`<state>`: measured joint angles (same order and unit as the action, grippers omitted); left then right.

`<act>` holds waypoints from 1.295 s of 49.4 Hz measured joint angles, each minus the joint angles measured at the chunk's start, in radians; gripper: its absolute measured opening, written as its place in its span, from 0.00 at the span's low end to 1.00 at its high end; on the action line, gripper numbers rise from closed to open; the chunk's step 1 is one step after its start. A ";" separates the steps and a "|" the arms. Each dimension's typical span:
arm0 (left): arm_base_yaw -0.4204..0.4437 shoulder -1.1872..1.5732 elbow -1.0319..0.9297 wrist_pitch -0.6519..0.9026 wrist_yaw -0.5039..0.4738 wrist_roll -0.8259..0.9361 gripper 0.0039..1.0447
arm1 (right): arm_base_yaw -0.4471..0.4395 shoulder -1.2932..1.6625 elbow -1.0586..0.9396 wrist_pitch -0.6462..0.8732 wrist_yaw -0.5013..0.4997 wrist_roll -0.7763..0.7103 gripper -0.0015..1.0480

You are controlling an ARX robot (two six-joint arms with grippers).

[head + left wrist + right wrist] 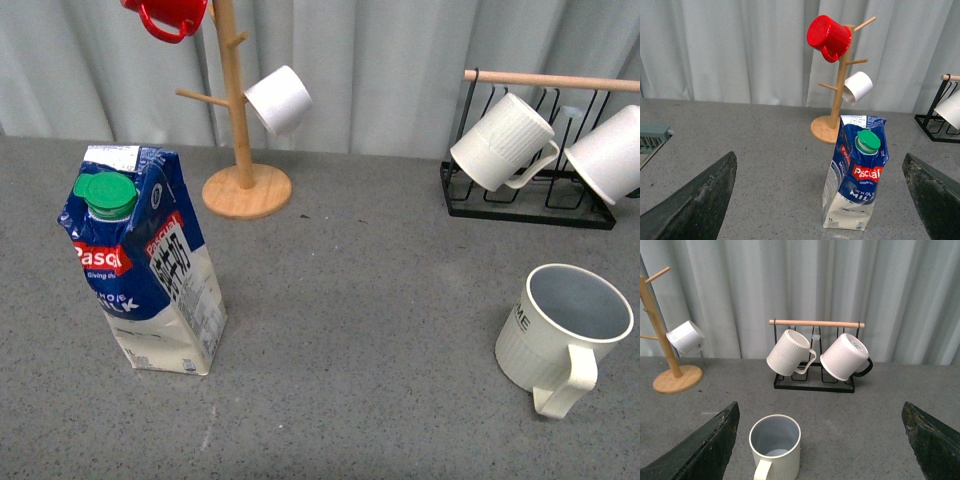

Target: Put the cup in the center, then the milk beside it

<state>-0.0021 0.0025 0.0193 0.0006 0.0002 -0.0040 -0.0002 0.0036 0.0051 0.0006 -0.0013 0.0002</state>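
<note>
A: What is risking failure here?

B: You are facing a tall, creased blue-and-white milk carton [150, 280] standing far left; it may be toppling if nudged. The smooth cream mug [565, 315], grey-blue inside, is sitting upright far right. Your left gripper [819, 165] and right gripper [820, 407] are both gaping, holding nothing.

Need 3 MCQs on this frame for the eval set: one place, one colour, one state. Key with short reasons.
1. In the front view, where does the milk stand relative to the cup?
A. touching it
B. to its left, well apart
C. behind it

2. The milk's cap is:
A. red
B. white
C. green

3. The cup is:
A. upright, mouth up
B. tipped on its side
C. hanging on a peg

Key:
1 B, bare table lies between them.
2 C, a round green cap sits on the gable.
3 A, its grey-blue inside shows from above.
</note>
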 joint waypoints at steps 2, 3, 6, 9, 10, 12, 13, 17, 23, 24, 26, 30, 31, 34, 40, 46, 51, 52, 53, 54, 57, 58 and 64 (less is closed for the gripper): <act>0.000 0.000 0.000 0.000 0.000 0.000 0.94 | 0.000 0.000 0.000 0.000 0.000 0.000 0.91; 0.000 0.000 0.000 0.000 0.000 0.000 0.94 | 0.000 0.000 0.000 0.000 0.000 0.000 0.91; 0.000 0.000 0.000 0.000 0.000 0.000 0.94 | 0.000 0.000 0.000 0.000 0.000 0.000 0.91; 0.000 0.000 0.000 0.000 0.000 0.000 0.94 | 0.000 0.000 0.000 0.000 0.000 0.000 0.91; 0.000 0.000 0.000 0.000 0.000 0.000 0.94 | 0.000 0.000 0.000 0.000 0.000 0.000 0.91; 0.000 0.000 0.000 0.000 0.000 0.000 0.94 | 0.000 0.000 0.000 0.000 0.000 0.000 0.91; 0.000 0.000 0.000 0.000 0.000 0.000 0.94 | 0.000 0.000 0.000 0.000 0.000 0.000 0.91; 0.000 0.000 0.000 0.000 0.000 0.000 0.94 | 0.000 0.000 0.000 0.000 0.000 0.000 0.91; 0.000 0.000 0.000 0.000 0.000 0.000 0.94 | 0.000 0.000 0.000 0.000 0.000 0.000 0.91; 0.000 0.000 0.000 0.000 0.000 0.000 0.94 | 0.000 0.000 0.000 0.000 0.000 0.000 0.91; 0.000 0.000 0.000 0.000 0.000 0.000 0.94 | 0.000 0.000 0.000 0.000 0.000 0.000 0.91; 0.000 0.000 0.000 0.000 0.000 0.000 0.94 | 0.000 0.000 0.000 0.000 0.000 0.000 0.91; 0.000 0.000 0.000 0.000 0.000 0.000 0.94 | 0.000 0.000 0.000 0.000 0.000 0.000 0.91; 0.000 0.000 0.000 0.000 0.000 0.000 0.94 | 0.000 0.000 0.000 0.000 0.000 0.000 0.91; 0.000 0.000 0.000 0.000 0.000 0.000 0.94 | 0.000 0.000 0.000 0.000 0.000 0.000 0.91; 0.000 0.000 0.000 0.000 0.000 0.000 0.94 | 0.000 0.000 0.000 0.000 0.000 0.000 0.91; 0.000 0.000 0.000 0.000 0.000 0.000 0.94 | 0.000 0.000 0.000 0.000 0.000 0.000 0.91; 0.000 0.000 0.000 0.000 0.000 0.000 0.94 | 0.000 0.000 0.000 0.000 0.000 0.000 0.91; 0.000 0.000 0.000 0.000 0.000 0.000 0.94 | 0.000 0.000 0.000 0.000 0.000 0.000 0.91; 0.000 0.000 0.000 0.000 0.000 0.000 0.94 | 0.000 0.000 0.000 0.000 0.000 0.000 0.91; 0.000 0.000 0.000 0.000 0.000 0.000 0.94 | 0.000 0.000 0.000 0.000 0.000 0.000 0.91; 0.000 0.000 0.000 0.000 0.000 0.000 0.94 | 0.000 0.000 0.000 0.000 0.000 0.000 0.91; 0.000 0.000 0.000 0.000 0.000 0.000 0.94 | 0.000 0.000 0.000 0.000 0.000 0.000 0.91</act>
<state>-0.0021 0.0025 0.0193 0.0006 0.0002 -0.0040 -0.0002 0.0036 0.0051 0.0006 -0.0013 -0.0002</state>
